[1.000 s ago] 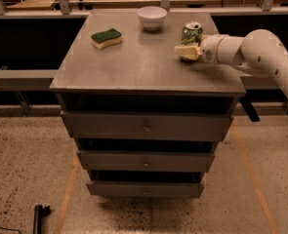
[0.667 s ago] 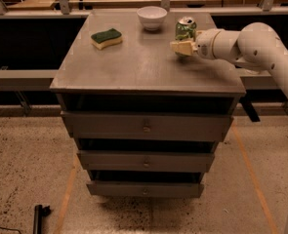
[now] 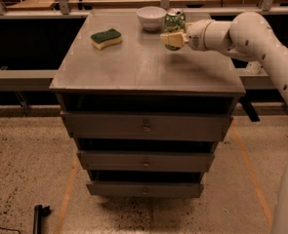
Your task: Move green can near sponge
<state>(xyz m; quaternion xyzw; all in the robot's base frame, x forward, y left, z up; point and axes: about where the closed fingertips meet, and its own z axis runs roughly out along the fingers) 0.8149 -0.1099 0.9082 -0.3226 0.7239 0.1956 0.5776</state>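
Observation:
The green can (image 3: 174, 24) with a silver top is held in my gripper (image 3: 173, 38) over the back right part of the grey cabinet top (image 3: 143, 67). The gripper is shut on the can, whose lower part is hidden by the fingers. The can is just right of the white bowl (image 3: 151, 17). The sponge (image 3: 106, 38), dark green on top and yellow below, lies on the cabinet top to the left, well apart from the can.
The cabinet has three drawers (image 3: 146, 126) below the top. A metal rail (image 3: 36, 14) runs behind it. My white arm (image 3: 251, 38) reaches in from the right. A dark object (image 3: 38, 217) lies on the speckled floor at lower left.
My gripper has carried the green can to the left, from the right side of the top to beside the white bowl. The sponge and bowl have not moved.

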